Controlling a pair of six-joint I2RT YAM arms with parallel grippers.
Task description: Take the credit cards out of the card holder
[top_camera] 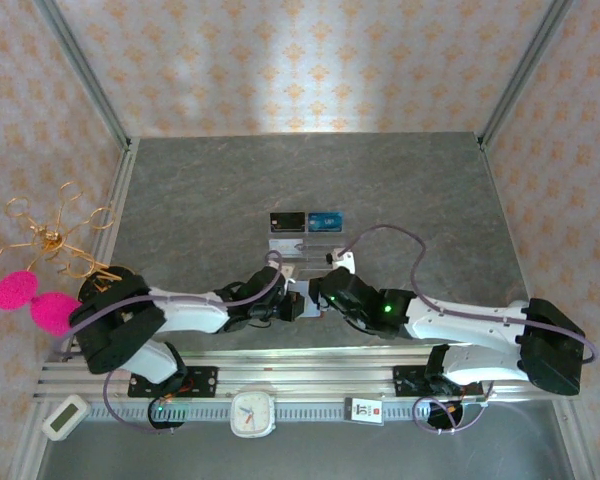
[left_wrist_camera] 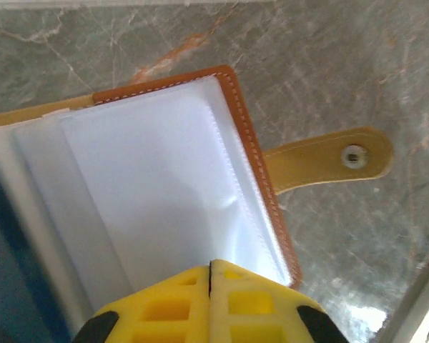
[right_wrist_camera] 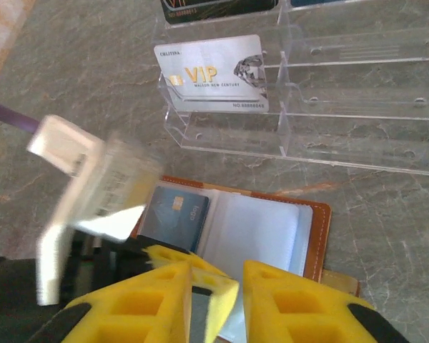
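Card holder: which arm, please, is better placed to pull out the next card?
Right: the right gripper hovers open over the card holder by the sleeved card; the left gripper is shut over its middle.

The top camera sits high up, above and behind the two arms (their bases are at the bottom of its picture). It looks down on the whole grey desk from far off, so things look tiny. The left wrist camera is very close, looking down past its own yellow jaws onto the open card holder. The right wrist camera sits a bit farther back, looking forward and down over the card holder to the clear stand. Both wrist views share the card holder. The top and right wrist views share the clear stand.
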